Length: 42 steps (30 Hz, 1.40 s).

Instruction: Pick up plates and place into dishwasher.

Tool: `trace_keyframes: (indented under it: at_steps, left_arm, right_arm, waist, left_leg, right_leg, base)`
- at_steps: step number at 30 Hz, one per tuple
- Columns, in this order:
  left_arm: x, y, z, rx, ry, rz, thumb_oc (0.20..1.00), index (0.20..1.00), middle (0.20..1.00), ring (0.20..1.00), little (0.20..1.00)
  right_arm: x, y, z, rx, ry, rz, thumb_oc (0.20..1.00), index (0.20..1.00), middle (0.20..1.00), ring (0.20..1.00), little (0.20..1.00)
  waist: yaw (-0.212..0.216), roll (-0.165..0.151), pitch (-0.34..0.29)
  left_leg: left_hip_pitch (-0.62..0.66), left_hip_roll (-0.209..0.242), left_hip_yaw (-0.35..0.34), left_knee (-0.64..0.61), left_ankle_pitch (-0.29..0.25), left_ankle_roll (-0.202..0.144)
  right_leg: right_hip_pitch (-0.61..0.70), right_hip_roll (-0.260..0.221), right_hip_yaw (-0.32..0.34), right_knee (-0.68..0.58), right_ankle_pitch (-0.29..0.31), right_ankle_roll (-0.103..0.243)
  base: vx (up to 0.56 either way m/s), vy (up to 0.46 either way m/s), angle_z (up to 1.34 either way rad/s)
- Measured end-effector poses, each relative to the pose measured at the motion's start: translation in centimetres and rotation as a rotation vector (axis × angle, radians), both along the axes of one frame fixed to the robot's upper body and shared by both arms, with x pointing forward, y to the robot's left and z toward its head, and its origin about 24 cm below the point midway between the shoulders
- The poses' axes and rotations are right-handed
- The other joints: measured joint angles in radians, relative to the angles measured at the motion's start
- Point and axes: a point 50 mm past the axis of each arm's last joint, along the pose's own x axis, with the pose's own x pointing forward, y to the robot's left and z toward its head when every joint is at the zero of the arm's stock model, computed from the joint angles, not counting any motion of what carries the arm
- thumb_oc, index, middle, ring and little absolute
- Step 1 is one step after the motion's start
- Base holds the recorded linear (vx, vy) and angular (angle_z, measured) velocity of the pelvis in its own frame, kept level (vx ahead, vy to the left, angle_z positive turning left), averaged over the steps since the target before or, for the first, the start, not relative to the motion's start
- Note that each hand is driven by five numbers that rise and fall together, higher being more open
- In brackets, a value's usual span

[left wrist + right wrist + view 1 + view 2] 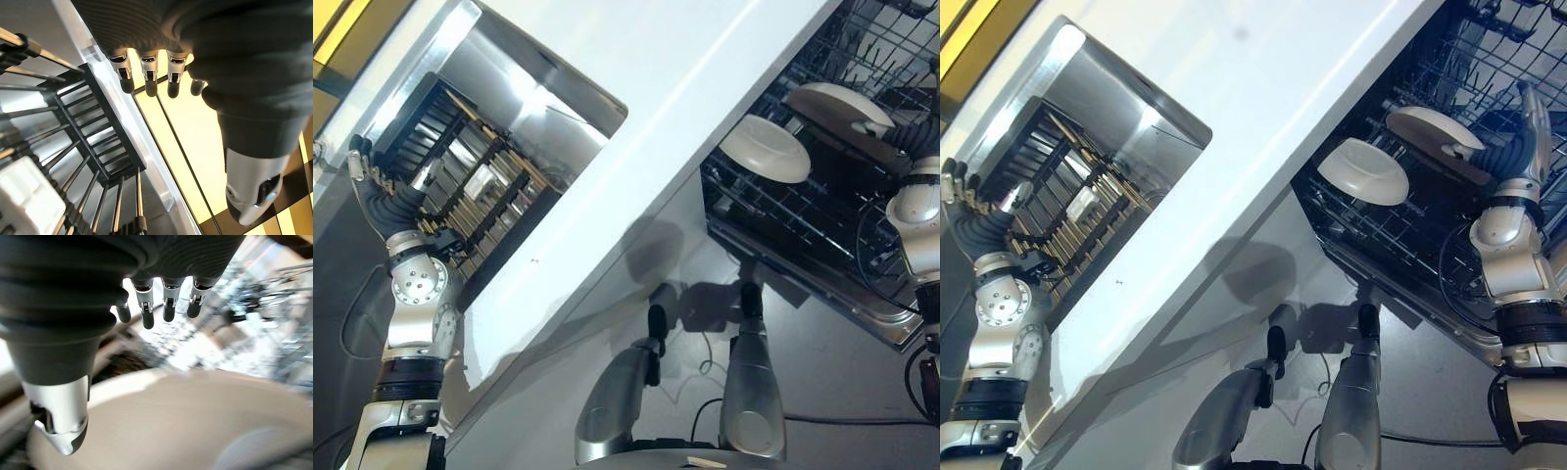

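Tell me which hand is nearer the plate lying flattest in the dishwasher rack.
Right. The right hand reaches over the rack just beside that plate, fingers straight. The left hand is far across the white panel, by the drying rack.

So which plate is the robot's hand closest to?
The farther white plate, beside the right hand. The other plate sits apart, nearer the rack's front edge.

You're looking at a long white counter (705, 108) crossing the scene, a dark grey floor (822, 362) below it, and what may be a yellow-lit panel (195, 161) along the far edge.
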Motion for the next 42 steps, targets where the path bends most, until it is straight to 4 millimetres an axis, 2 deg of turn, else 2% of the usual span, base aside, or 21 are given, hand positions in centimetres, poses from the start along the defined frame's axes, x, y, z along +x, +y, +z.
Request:
trace_keyframes:
  at_steps: [4, 8, 11, 13, 17, 27, 34, 42]
  left_arm:
    - [-0.4, 0.0, -1.1, -0.027, 0.026, 0.007, 1.0, 1.0, 1.0, 1.0, 1.0]
    - [-0.7, -0.1, -2.1, -0.05, 0.046, 0.001, 1.0, 1.0, 1.0, 1.0, 1.0]
    - [-1.0, -0.1, -2.6, -0.067, 0.057, 0.004, 1.0, 1.0, 1.0, 1.0, 1.0]
    - [-1.3, 0.2, -3.0, -0.069, 0.069, 0.009, 1.0, 1.0, 1.0, 1.0, 1.0]
    - [-1.5, -0.1, -3.7, -0.093, 0.078, 0.01, 1.0, 1.0, 1.0, 1.0, 1.0]
    - [-2.1, -0.4, -5.2, -0.126, 0.114, 0.006, 1.0, 1.0, 1.0, 1.0, 1.0]
    - [-2.0, -0.5, -5.5, -0.131, 0.125, 0.007, 1.0, 1.0, 1.0, 1.0, 1.0]
    - [-0.7, -2.3, -5.7, -0.125, 0.133, -0.059, 1.0, 1.0, 1.0, 1.0, 1.0]
  right_arm:
    - [-0.9, 0.5, 1.3, -0.012, -0.067, 0.045, 1.0, 1.0, 1.0, 1.0, 1.0]
    - [-2.0, 0.6, 1.5, 0.032, -0.139, 0.066, 1.0, 1.0, 1.0, 1.0, 1.0]
    - [-2.4, 0.7, 0.4, 0.098, -0.173, 0.056, 1.0, 1.0, 1.0, 1.0, 1.0]
    - [-2.5, 0.7, -1.0, 0.155, -0.178, 0.031, 1.0, 1.0, 1.0, 1.0, 1.0]
    - [-3.4, -0.3, -3.2, 0.245, -0.207, -0.06, 1.0, 1.0, 1.0, 1.0, 1.0]
    - [-4.6, -0.8, -6.4, 0.362, -0.2, -0.142, 1.0, 1.0, 1.0, 1.0, 1.0]
    - [-4.4, -0.2, -8.3, 0.456, -0.161, -0.132, 1.0, 1.0, 1.0, 1.0, 1.0]
    - [-3.1, 1.9, -11.2, 0.461, -0.007, -0.061, 1.0, 1.0, 1.0, 1.0, 1.0]
  waist:
    - [-0.002, 0.003, -0.002]
    - [-0.003, 0.012, -0.008]
    - [-0.018, 0.02, -0.014]
    - [-0.025, 0.022, -0.016]
    - [-0.03, 0.045, -0.033]
    - [-0.082, 0.059, -0.043]
    - [-0.109, 0.08, -0.059]
    - [-0.115, 0.105, -0.077]
  left_leg:
    - [0.029, 0.001, 0.0, -0.015, 0.0, 0.0]
    - [0.055, 0.007, -0.001, -0.031, 0.0, -0.001]
    - [0.069, 0.012, 0.0, -0.032, -0.001, -0.003]
    - [0.086, 0.016, 0.0, -0.036, -0.004, -0.006]
    - [0.098, 0.021, 0.004, -0.048, -0.004, -0.007]
    - [0.142, 0.03, 0.046, -0.08, -0.004, -0.007]
    - [0.144, 0.031, 0.082, -0.089, -0.008, -0.011]
    - [0.147, 0.026, 0.117, -0.114, -0.005, -0.007]
  right_leg:
    - [0.021, 0.0, -0.001, 0.0, -0.007, 0.0]
    - [0.041, 0.004, -0.005, 0.0, -0.015, -0.002]
    - [0.054, 0.009, -0.009, 0.003, -0.022, -0.005]
    - [0.07, 0.013, -0.012, 0.003, -0.027, -0.007]
    - [0.073, 0.019, -0.007, 0.001, -0.029, -0.009]
    - [0.072, 0.027, 0.009, 0.001, -0.032, -0.01]
    - [0.046, 0.034, 0.034, 0.004, -0.023, -0.013]
    - [0.012, 0.033, 0.059, 0.009, -0.021, -0.007]
  base:
    - [0.06, -0.011, 0.0]
    - [0.02, -0.045, 0.01]
    - [0.01, -0.003, 0.0]
    - [0.0, 0.0, 0.0]
    - [-0.01, 0.001, -0.06]
    - [-0.05, -0.002, -0.13]
    - [-0.06, 0.055, -0.18]
    - [-0.06, 0.051, -0.14]
